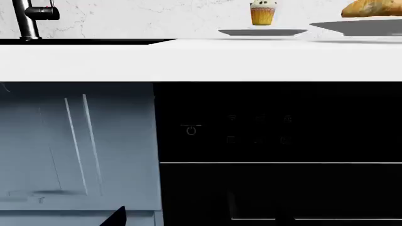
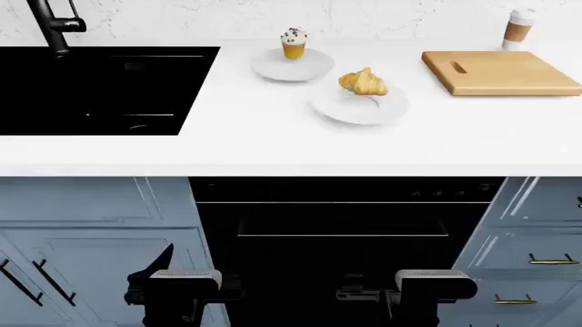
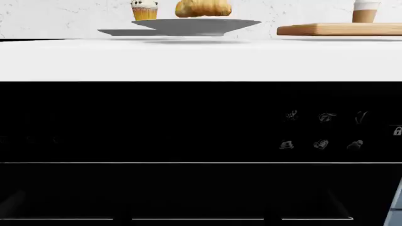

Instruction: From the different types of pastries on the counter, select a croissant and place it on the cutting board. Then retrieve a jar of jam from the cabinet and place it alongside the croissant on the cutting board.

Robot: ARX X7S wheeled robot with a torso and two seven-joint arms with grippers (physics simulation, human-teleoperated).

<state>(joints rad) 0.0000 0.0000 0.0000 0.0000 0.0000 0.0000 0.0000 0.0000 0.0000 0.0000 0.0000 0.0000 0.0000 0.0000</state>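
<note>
Both arms hang low before the black dishwasher (image 2: 341,231), below the counter (image 2: 272,146) edge. The left gripper (image 2: 173,296) and right gripper (image 2: 414,296) show only their housings, so whether their jaws are parted or closed cannot be told. Up and ahead of the right gripper, slightly inward, the croissant (image 2: 364,81) lies on a white plate (image 2: 359,109). Beyond it, toward the left gripper's side, sits the cupcake (image 2: 294,43). The cutting board (image 2: 500,72) lies farther out to the right, with a coffee cup (image 2: 519,28) behind it.

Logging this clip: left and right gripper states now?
Left gripper: cannot be told, low before the cabinets, holding nothing visible.
Right gripper: cannot be told, likewise.
</note>
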